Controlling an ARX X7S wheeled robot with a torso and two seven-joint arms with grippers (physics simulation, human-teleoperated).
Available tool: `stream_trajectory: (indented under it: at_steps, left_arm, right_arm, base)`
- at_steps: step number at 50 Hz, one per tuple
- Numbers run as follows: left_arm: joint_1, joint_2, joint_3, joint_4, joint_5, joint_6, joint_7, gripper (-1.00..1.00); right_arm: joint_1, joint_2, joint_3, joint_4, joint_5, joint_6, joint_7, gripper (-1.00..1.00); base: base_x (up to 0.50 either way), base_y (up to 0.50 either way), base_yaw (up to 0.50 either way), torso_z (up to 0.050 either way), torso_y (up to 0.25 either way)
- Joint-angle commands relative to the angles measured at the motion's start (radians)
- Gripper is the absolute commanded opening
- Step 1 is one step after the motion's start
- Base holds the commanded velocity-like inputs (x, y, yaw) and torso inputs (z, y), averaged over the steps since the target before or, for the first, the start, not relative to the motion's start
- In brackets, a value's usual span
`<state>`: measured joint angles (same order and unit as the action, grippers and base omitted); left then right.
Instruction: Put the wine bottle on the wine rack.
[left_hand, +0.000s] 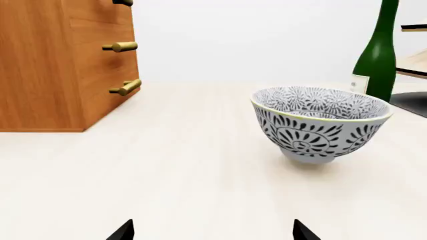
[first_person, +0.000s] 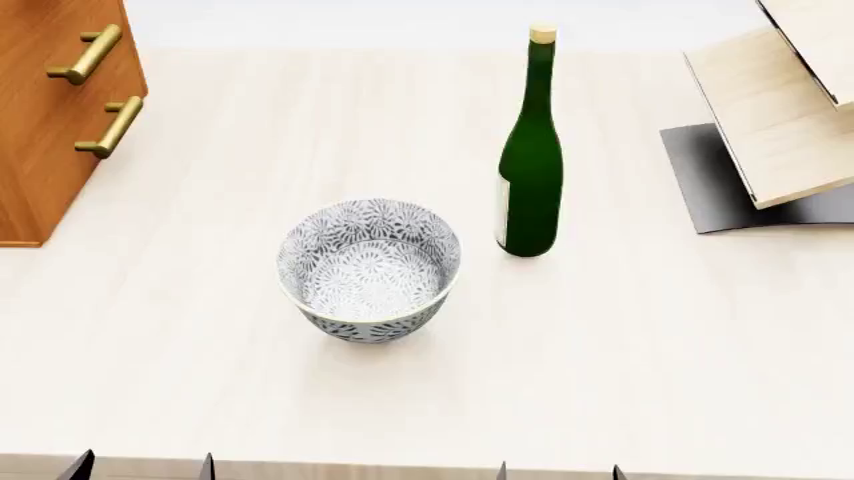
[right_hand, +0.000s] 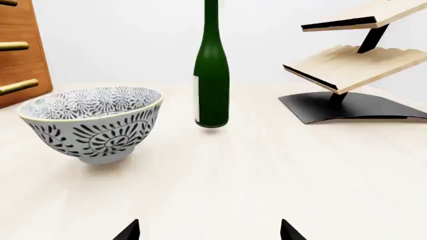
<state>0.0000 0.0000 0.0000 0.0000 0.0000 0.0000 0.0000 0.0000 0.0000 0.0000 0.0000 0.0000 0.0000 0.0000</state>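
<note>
The dark green wine bottle (first_person: 530, 160) stands upright on the pale table, cork on top, pale label low on its side; it also shows as the bottle (right_hand: 211, 70) and the bottle (left_hand: 377, 55). The wine rack (first_person: 781, 110), pale boards on a dark curved base, sits at the far right, also seen as the rack (right_hand: 347, 65). My left gripper (first_person: 142, 466) and right gripper (first_person: 559, 470) hang at the table's near edge, both open and empty, well short of the bottle. Only their black fingertips (left_hand: 123, 231) (right_hand: 288, 231) show.
A patterned grey-white bowl (first_person: 370, 268) stands near the table's middle, left of and nearer than the bottle. A brown wooden cabinet (first_person: 54, 100) with brass handles occupies the far left corner. The table's near edge (first_person: 400, 472) runs just under the grippers.
</note>
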Motion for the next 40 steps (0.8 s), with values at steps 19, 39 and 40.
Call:
stream_trajectory:
  at_steps: [19, 39, 40]
  left_arm:
    - [0.034, -0.06, 0.072, 0.086, -0.058, -0.011, -0.069, 1.0]
    - [0.216, -0.114, 0.111, 0.506, -0.024, 0.018, -0.125, 1.0]
    - [0.222, -0.116, 0.112, 0.517, -0.018, 0.022, -0.13, 1.0]
  right_arm:
    - [-0.038, 0.063, -0.065, -0.142, 0.035, 0.011, 0.093, 1.0]
    - [-0.204, 0.111, -0.081, -0.517, 0.027, -0.061, 0.141, 1.0]
    - [-0.211, 0.113, -0.082, -0.521, 0.022, -0.072, 0.145, 1.0]
  base:
    - [0.0, 0.0, 0.0, 0.0, 0.0]
    - [0.0, 0.0, 0.0, 0.0, 0.0]
    - [0.0, 0.0, 0.0, 0.0, 0.0]
